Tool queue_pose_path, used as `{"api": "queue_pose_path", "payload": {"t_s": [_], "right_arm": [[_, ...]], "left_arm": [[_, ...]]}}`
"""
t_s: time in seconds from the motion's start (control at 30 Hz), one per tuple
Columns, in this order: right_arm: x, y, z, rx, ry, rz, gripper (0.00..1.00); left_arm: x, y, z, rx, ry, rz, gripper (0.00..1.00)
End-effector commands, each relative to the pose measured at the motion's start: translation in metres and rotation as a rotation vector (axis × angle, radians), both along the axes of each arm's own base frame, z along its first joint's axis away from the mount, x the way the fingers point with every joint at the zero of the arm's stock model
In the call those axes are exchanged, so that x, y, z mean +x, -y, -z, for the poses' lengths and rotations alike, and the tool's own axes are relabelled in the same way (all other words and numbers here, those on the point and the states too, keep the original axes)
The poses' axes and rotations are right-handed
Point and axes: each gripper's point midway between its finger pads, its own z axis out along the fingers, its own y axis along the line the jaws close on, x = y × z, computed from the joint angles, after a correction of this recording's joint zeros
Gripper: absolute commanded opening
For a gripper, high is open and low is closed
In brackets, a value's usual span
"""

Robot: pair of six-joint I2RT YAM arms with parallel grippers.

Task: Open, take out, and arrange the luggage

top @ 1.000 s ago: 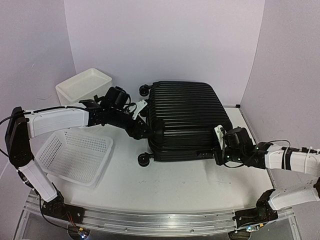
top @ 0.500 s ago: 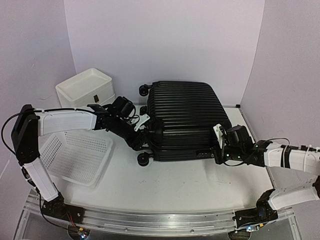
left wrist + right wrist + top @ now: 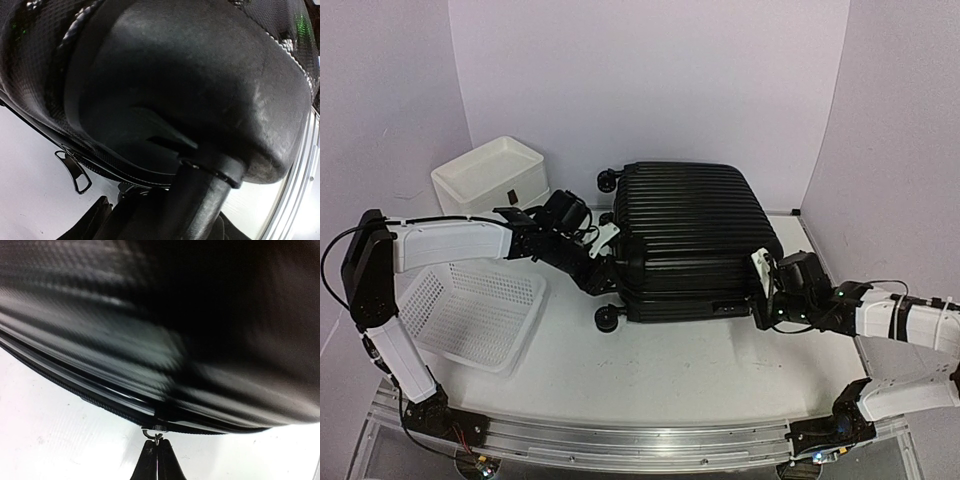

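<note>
Two edges of the luggage [image 3: 690, 230] engaged; right claw [image 3: 158, 450] pinches zipper pull [image 3: 151, 433]; left claw [image 3: 603, 272], cannot tell.

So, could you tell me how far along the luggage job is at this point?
Early on. Nothing looks done: the luggage lies shut on the table. In hand: the right gripper is pinched on the zipper pull at the near right corner, while the left gripper sits at its wheeled end. Left: unzip, lift the lid, take out and arrange whatever is inside.
</note>
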Motion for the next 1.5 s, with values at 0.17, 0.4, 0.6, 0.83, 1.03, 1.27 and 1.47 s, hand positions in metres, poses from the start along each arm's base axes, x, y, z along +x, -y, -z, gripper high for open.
{"api": "queue_pose_path", "payload": {"t_s": [0.17,0.4,0.6,0.83,1.03,1.27,1.47], "right_arm": [[0.003,0.048,0.0,-0.042,-0.004,0.151,0.0],[0.016,0.078,-0.002,-0.098,0.016,0.215,0.0],[0.051,0.093,-0.004,-0.031,-0.025,0.19,0.0],[0.087,0.097,-0.012,0.08,0.007,0.087,0.0],[0.132,0.114,-0.019,0.218,0.073,0.01,0.0],[0.2,0.104,-0.023,0.275,0.146,-0.201,0.0],[0.235,0.087,-0.024,0.408,0.165,-0.348,0.0]], "left_arm": [[0.033,-0.054,-0.013,0.017,0.006,-0.266,0.18],[0.029,-0.063,-0.012,0.038,0.023,-0.275,0.1],[0.023,-0.062,-0.01,0.031,0.008,-0.252,0.08],[0.017,-0.059,-0.012,0.011,-0.007,-0.229,0.07],[0.015,-0.058,-0.005,0.028,-0.005,-0.197,0.07],[0.012,-0.052,0.002,0.026,-0.03,-0.166,0.06],[0.0,-0.041,-0.009,-0.04,-0.084,-0.127,0.45]]}}
